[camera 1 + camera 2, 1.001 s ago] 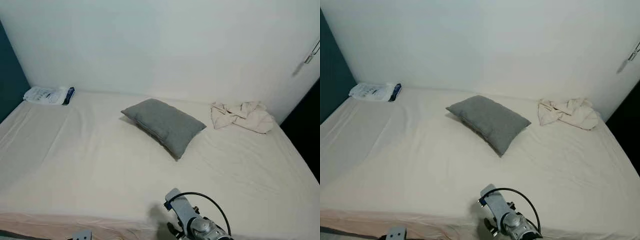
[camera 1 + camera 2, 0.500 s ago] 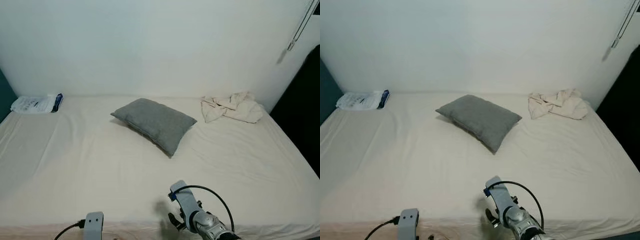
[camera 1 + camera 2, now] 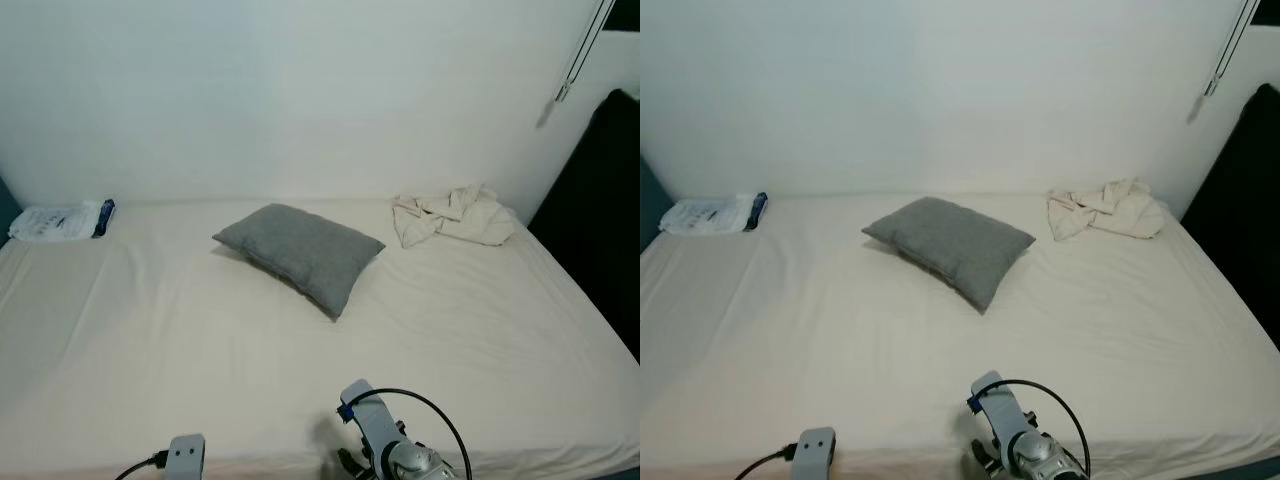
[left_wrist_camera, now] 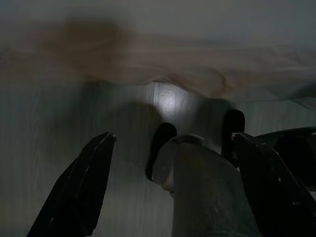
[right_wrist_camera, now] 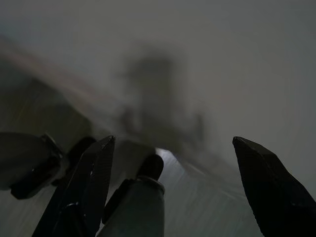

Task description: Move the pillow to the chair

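task's barely begun, by the look of it. the pillow (image 3: pixel 300 252), grey, lies flat near the middle of the bed (image 3: pixel 150 340), a bit toward the wall (image 3: pixel 300 90), tilted diagonally, nothing touching it. no chair to be seen from here, so the drop spot isn't located yet.

both arms hang low by the near edge of the bed, well apart from the pillow. left gripper (image 4: pixel 170 182) has its fingers spread wide, holding nothing, aimed down at the floor (image 4: pixel 59 123) w/ the bed edge above. right gripper (image 5: pixel 173 187) likewise splayed and holding nothing, its view dark & blurry. in the head views just the wrists poke in at the bottom: right wrist (image 3: pixel 1012 433) w/ a black cable loop, left wrist (image 3: pixel 814 447) at the very edge.

other stuff on the bed: a crumpled cloth (image 3: pixel 452 213) at the far right corner, a white packet (image 3: pixel 58 219) at the far left by the wall.

left to do, as i judge it: get close enough to reach across, grab the pillow, lift, find the chair, carry it over, put it down. basically everything.
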`<state>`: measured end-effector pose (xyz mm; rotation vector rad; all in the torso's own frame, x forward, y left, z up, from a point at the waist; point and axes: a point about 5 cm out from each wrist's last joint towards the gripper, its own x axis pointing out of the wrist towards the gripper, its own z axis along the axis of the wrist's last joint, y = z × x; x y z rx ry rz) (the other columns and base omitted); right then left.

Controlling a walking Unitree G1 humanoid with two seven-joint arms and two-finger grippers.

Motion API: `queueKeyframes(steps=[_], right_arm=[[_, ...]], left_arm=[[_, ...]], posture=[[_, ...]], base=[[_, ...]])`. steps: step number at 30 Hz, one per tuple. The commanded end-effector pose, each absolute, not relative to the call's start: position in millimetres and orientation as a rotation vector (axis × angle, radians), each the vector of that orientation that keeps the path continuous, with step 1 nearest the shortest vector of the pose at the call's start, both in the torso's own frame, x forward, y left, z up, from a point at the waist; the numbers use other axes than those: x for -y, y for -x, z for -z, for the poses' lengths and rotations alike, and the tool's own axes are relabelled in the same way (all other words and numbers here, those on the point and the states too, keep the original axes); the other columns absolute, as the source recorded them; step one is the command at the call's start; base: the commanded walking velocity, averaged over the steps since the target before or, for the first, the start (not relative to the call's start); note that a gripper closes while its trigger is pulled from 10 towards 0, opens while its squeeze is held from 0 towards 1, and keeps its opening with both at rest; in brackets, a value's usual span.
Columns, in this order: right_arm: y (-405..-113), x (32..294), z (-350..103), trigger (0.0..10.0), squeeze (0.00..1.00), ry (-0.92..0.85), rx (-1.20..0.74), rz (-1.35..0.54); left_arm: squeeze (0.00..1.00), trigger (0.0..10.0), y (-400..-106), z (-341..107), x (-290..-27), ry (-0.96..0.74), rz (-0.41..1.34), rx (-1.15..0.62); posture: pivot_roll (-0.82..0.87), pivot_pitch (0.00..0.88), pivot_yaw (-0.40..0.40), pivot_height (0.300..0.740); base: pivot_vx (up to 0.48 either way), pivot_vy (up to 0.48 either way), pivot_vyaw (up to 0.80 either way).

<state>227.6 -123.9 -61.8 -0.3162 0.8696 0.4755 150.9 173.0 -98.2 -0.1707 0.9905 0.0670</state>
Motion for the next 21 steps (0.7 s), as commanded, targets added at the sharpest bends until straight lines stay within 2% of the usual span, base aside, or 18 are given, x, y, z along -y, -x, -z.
queueKeyframes(steps=[1,21], right_arm=[[-226.2,123.7,62.8,10.0,0.0,0.317,-0.88,-0.48],[-221.9,122.1,65.4,10.0,0.0,0.331,-0.894,-0.497]], left_arm=[[0.0,10.0,-149.9,99.0,-170.6,0.185,-0.065,-1.001],[0.0,10.0,-141.1,102.6,-171.3,0.157,-0.066,-1.043]], posture=[[-0.08,0.045,-0.04,0.74],[-0.08,0.052,-0.035,0.74]], base=[[0.0,0.0,0.0],[0.0,0.0,0.0]])
